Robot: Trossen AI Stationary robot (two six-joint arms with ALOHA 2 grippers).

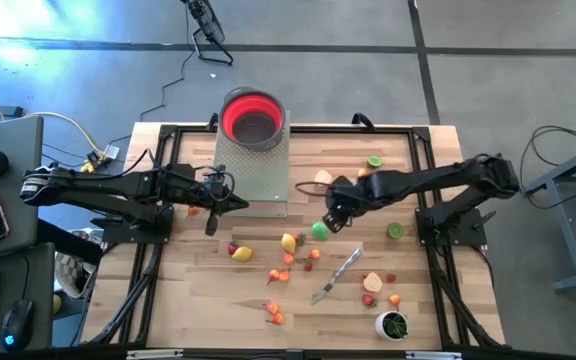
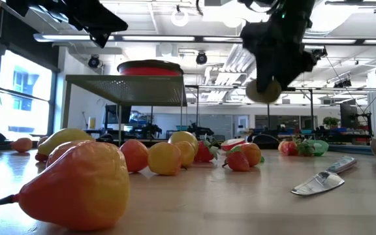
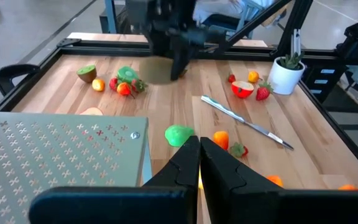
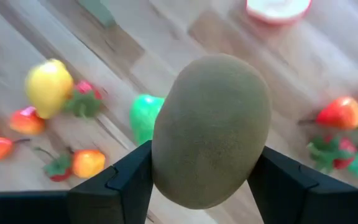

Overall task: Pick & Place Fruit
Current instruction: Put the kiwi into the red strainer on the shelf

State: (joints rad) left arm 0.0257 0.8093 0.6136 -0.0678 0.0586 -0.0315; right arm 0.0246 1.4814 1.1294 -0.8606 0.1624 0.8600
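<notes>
right gripper (image 4: 207,186): raised over the wooden table's (image 1: 208,300) middle, clamping a fuzzy brown oval kiwi (image 4: 211,129) between both fingers | left gripper (image 3: 199,163): pinched closed, empty, near left edge

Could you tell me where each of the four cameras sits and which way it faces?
High: overhead, straight down; both arms, red bowl.
Low: table height, level across the fruit; right gripper above, holding a tan kiwi.
Left wrist: past shut left gripper across the table.
Right wrist: down past right gripper onto the kiwi.
Shared: silver knife, in high, low and left wrist.
</notes>
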